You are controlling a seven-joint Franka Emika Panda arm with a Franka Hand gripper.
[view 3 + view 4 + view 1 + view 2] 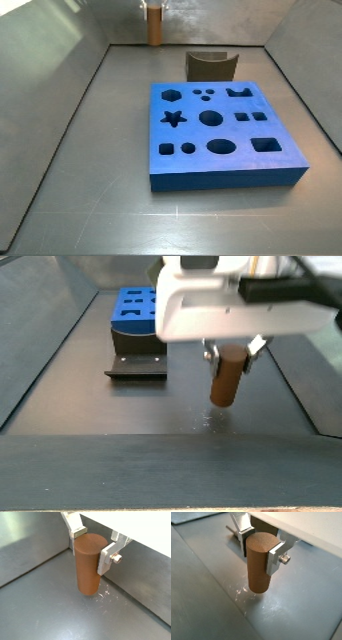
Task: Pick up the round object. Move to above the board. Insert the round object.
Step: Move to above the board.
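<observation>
The round object (87, 564) is an orange-brown cylinder peg, upright above the grey floor by the bin's corner. It shows in both wrist views (259, 564) and in both side views (154, 25) (227, 376). My gripper (92, 548) (260, 549) is shut on the peg's top, with a silver finger (105, 561) pressed on each side. The peg's foot hangs just above the floor. The board (227, 172) is a thick blue block with dark shaped holes. It lies well away from the gripper (230, 353), beyond the fixture (138, 308).
The fixture (210, 66), a dark olive-brown notched block, stands between the board and the peg (136, 364). Grey metal walls (27, 542) close in on two sides of the peg. A sloped wall (60, 110) runs along the board's side.
</observation>
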